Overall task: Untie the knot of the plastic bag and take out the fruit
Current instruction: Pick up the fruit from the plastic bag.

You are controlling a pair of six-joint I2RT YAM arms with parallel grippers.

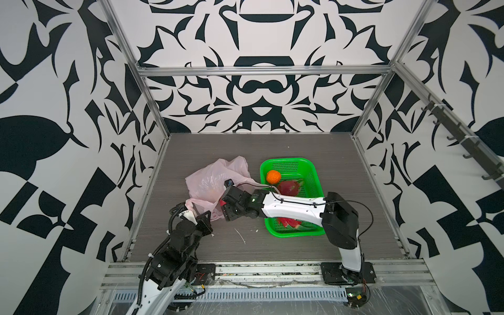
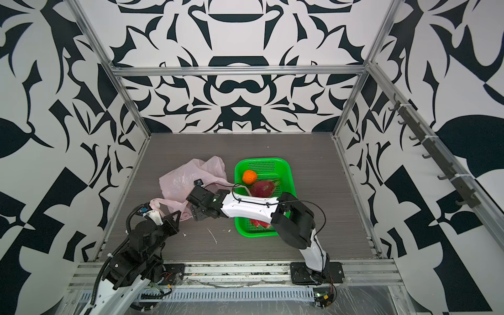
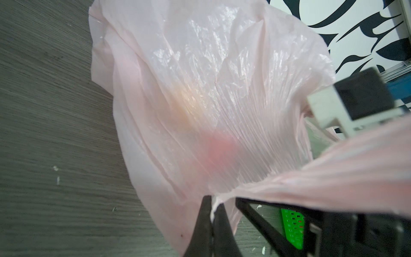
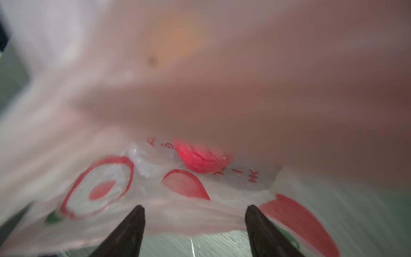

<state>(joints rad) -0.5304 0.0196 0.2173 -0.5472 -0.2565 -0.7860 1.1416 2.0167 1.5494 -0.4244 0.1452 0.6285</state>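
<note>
- My left hand is pinched shut on a gathered edge of the plastic bag. I judge this keeps the thin, crinkled pink film taut and the mouth open.
- My right hand has its fingers spread and holds nothing. It points at the small bumpy red ball inside, with a yellow-orange ball blurred beyond.
- The bag lies on the grey worktop beside the perforated green basket, which holds an orange ball and a magenta dragon fruit.
</note>
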